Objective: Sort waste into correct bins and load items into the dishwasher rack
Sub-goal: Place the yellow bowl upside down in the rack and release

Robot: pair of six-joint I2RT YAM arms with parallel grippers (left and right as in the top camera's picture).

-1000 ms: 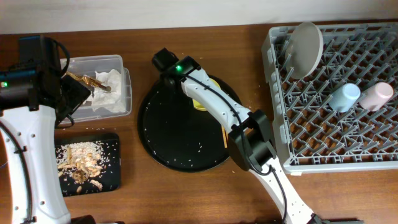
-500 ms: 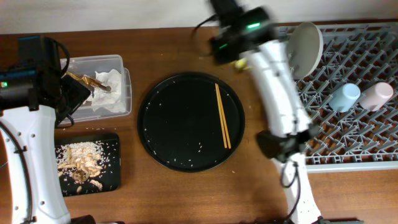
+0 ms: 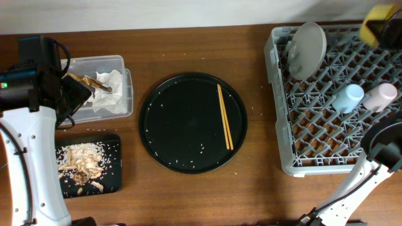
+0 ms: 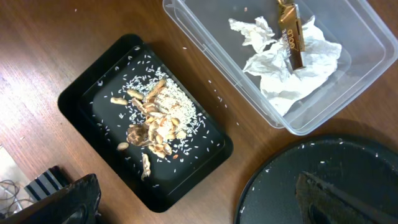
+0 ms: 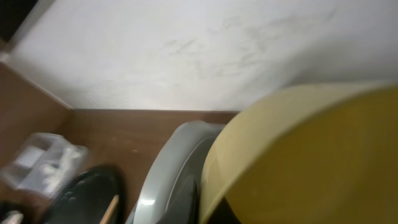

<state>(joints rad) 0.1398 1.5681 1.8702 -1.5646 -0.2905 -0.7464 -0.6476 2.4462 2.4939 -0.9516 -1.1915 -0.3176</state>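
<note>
1. Black shallow tray [image 3: 114,182] at the desk's [image 3: 188,194] near left holds beige nut scraps [image 3: 78,164].
2. Behind it, the clear tub [image 3: 129,94] holds white napkins [image 3: 110,94] and a brownish wrapper [image 3: 88,83]. The left claw [image 4: 199,186] hangs spread wide, empty.
3. Chopsticks [image 3: 225,116] lie on the round black tray [image 3: 176,125].
4. The rack [image 3: 314,138] holds the grey plate [image 3: 308,41], blue cup [image 3: 347,97] and pink cup [image 3: 381,96].
5. The right claw [image 3: 384,22] grips the yellow bowl [image 3: 375,14] above the rack's far right corner.

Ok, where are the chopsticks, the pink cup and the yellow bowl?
chopsticks [image 3: 224,117]: overhead view, middle of the pair.
pink cup [image 3: 381,96]: overhead view, its side.
yellow bowl [image 5: 298,155]: right wrist view, outer wall.
</note>
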